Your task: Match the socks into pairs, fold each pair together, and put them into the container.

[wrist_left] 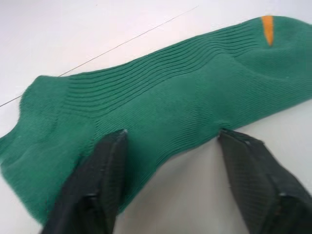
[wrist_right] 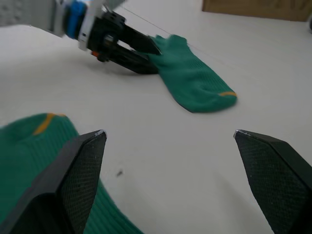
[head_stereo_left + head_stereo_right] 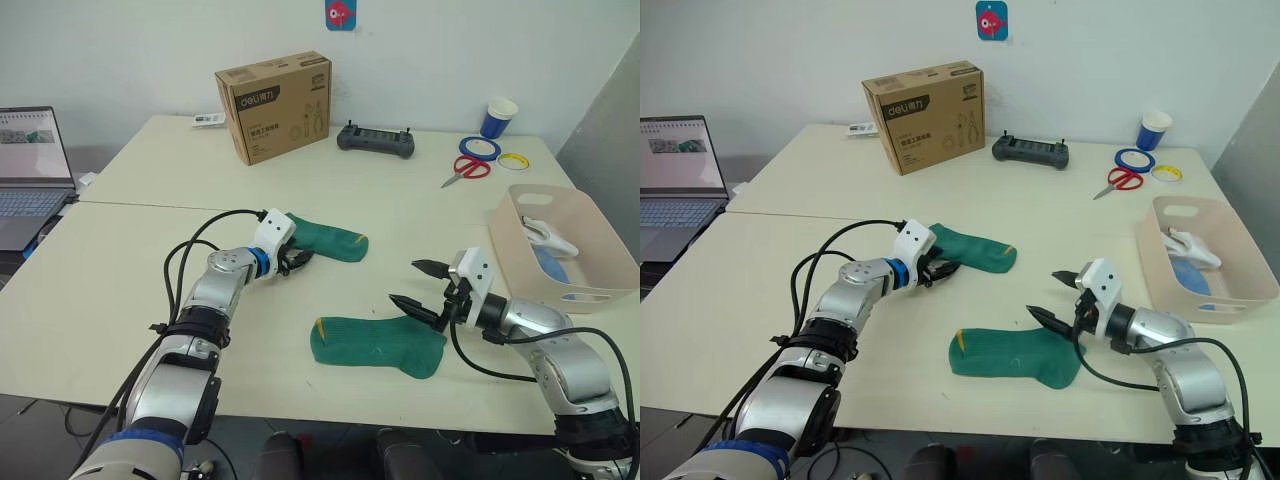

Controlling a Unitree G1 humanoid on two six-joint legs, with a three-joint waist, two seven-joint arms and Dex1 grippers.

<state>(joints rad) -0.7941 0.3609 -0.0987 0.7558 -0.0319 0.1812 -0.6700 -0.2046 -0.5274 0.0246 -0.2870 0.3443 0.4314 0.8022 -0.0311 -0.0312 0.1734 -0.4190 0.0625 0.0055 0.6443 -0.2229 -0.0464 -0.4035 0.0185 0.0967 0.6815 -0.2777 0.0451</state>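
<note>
White wall, beige desk (image 3: 150, 250). Two dark green socks out on the near half of the desk; white and blue ones already in the pink basin (image 3: 590, 262) by the right edge.

Far sock (image 3: 325, 238) lying with its long axis running left to right across the desk, yellow-marked toe toward the right edge, cuff end at the left gripper (image 3: 297, 259). Left gripper open, fingers spread either side of that cuff end, one fingertip (image 1: 109, 161) on the fabric, not yet pinched. Near sock (image 3: 378, 345) by the front edge, long axis likewise left to right, yellow mark at its left end, its right end just below the right gripper (image 3: 417, 283). Right gripper open wide, hovering above the desk between the two socks and pointing toward the far one.

Left arm plainly the nearer to the far sock, right arm to the near one; likely next a pinch on each and a drag together to pair them.

Toward the far edge: cardboard box (image 3: 274, 106) printed "deli" with a pliers drawing, black controller (image 3: 376, 140), red scissors (image 3: 467, 170), tape rolls (image 3: 496, 153), blue cup (image 3: 498, 117). Laptop (image 3: 32, 170) open off the left edge.
</note>
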